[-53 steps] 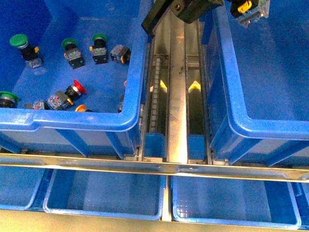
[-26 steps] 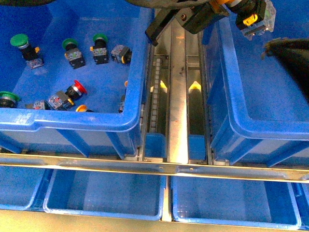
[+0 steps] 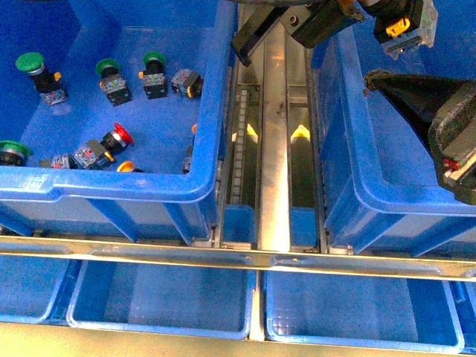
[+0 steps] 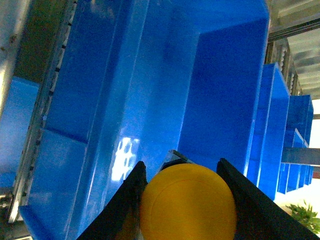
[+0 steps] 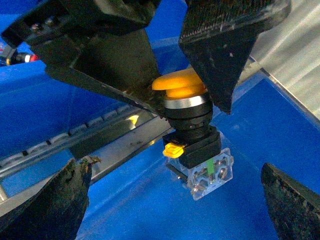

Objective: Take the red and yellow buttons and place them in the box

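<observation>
Left gripper (image 5: 186, 92) pinches yellow button (image 5: 194, 131) by its cap, body hanging over box (image 3: 355, 172) at 1 o'clock, likely for a clean drop; right gripper (image 5: 175, 215) spread, empty, nearby.

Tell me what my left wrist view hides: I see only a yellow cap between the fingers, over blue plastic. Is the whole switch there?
Observer: Yes. The right wrist view shows the left gripper pinching the yellow button just under its cap, with its body clear of the fingers.
Operator: Where is my other gripper?
Observer: The right wrist view shows the right gripper open and empty, its fingers wide apart and aimed at the button.
</observation>
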`<state>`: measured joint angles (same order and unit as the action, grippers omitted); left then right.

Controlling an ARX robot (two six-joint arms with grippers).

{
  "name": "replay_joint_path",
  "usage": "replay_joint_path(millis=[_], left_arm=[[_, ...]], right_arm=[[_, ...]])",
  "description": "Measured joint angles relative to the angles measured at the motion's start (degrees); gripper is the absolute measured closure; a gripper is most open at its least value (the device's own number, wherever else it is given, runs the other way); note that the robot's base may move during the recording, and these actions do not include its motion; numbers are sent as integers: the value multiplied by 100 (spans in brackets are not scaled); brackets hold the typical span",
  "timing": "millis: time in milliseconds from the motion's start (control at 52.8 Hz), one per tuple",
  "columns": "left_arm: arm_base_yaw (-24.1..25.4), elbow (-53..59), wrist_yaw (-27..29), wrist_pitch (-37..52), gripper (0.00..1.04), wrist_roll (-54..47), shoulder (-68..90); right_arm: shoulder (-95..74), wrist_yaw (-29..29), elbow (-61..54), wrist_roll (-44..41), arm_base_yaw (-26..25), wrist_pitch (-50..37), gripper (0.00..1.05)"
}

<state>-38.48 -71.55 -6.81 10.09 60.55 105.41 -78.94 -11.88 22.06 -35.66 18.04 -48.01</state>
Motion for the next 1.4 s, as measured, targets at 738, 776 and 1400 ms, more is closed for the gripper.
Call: replay_joint_path(millis=[738, 776, 1400], left_arm=[[-46, -173, -76, -46, 71, -31, -57], [-44, -173, -76, -46, 71, -31, -57], [-2, -184, -94, -48, 71, -28, -28]], right_arm=[[-1147, -140, 876, -444, -424, -291, 6], [-1163, -138, 894, -446, -437, -291, 6], [-1143, -151, 940, -472, -417, -264, 34]])
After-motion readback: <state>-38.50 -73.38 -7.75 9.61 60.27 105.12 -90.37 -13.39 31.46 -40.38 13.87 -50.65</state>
